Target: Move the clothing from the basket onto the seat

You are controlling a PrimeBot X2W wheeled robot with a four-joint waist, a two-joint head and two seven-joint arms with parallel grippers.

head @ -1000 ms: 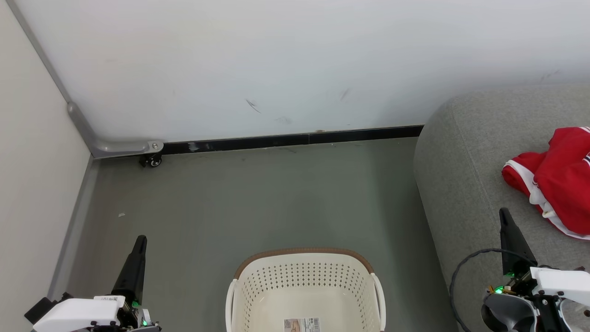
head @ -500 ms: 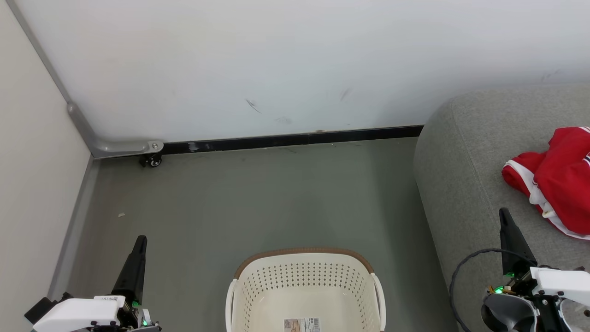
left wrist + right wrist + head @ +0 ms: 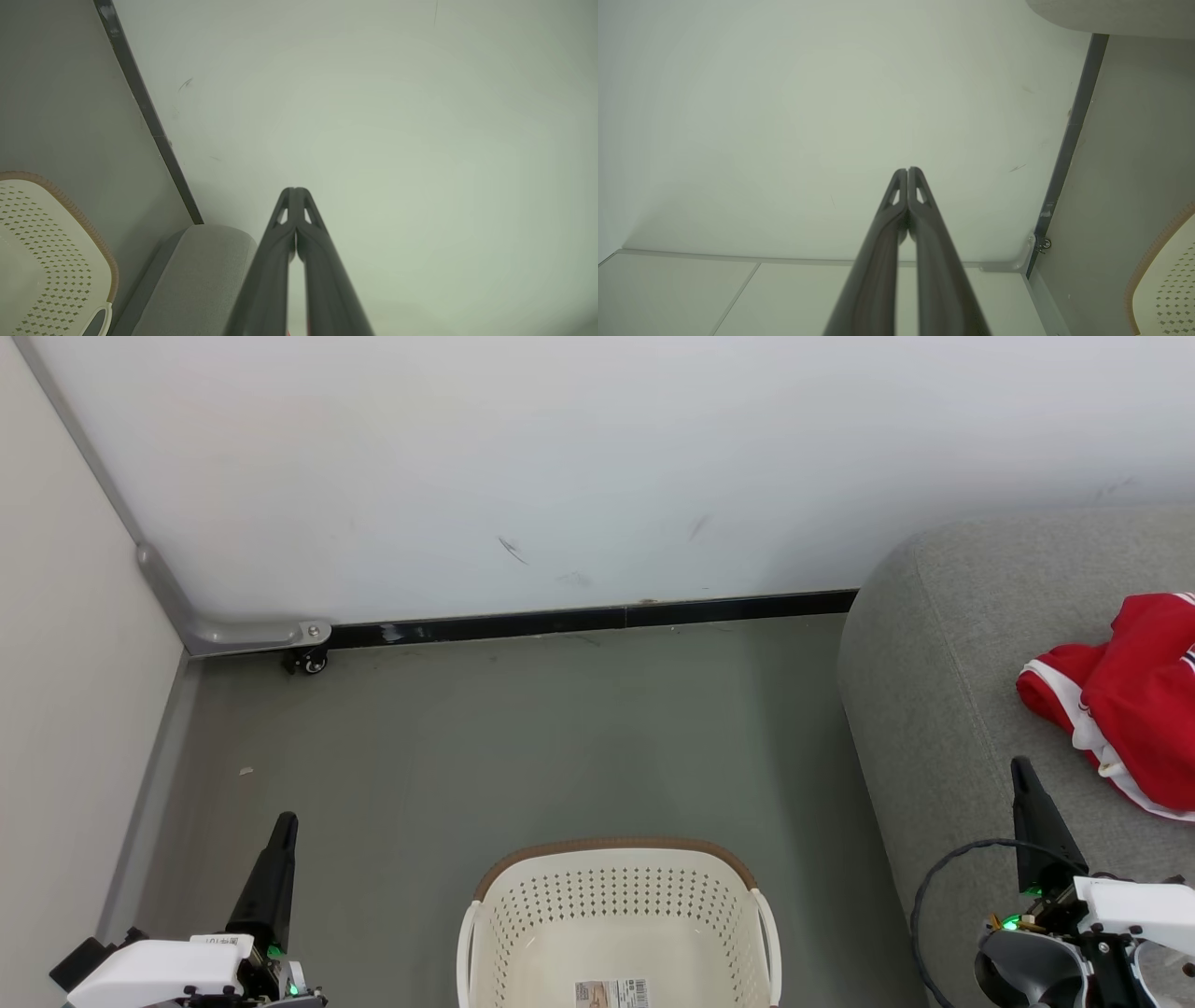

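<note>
Looks like this one's basically wrapped. The basket (image 3: 611, 846) is bare as far as I can see into it, just perforated walls and the label sticker (image 3: 611, 993) on the bottom. Its near end runs off the head view, though, so I can't swear to that part. The clothing (image 3: 1130, 695) is a red bundle with white trim lying on the seat (image 3: 934, 709), off to the right of the basket and farther back. Left claw (image 3: 284, 821) hangs to the left of the basket, right claw (image 3: 1021, 767) to its right over the seat's edge. Both are pinched fully closed with nothing in them. My guess: nothing left to move unless something hides in that unseen end. Compared with a second ago nothing has shifted, arms and cloth sit the same.
</note>
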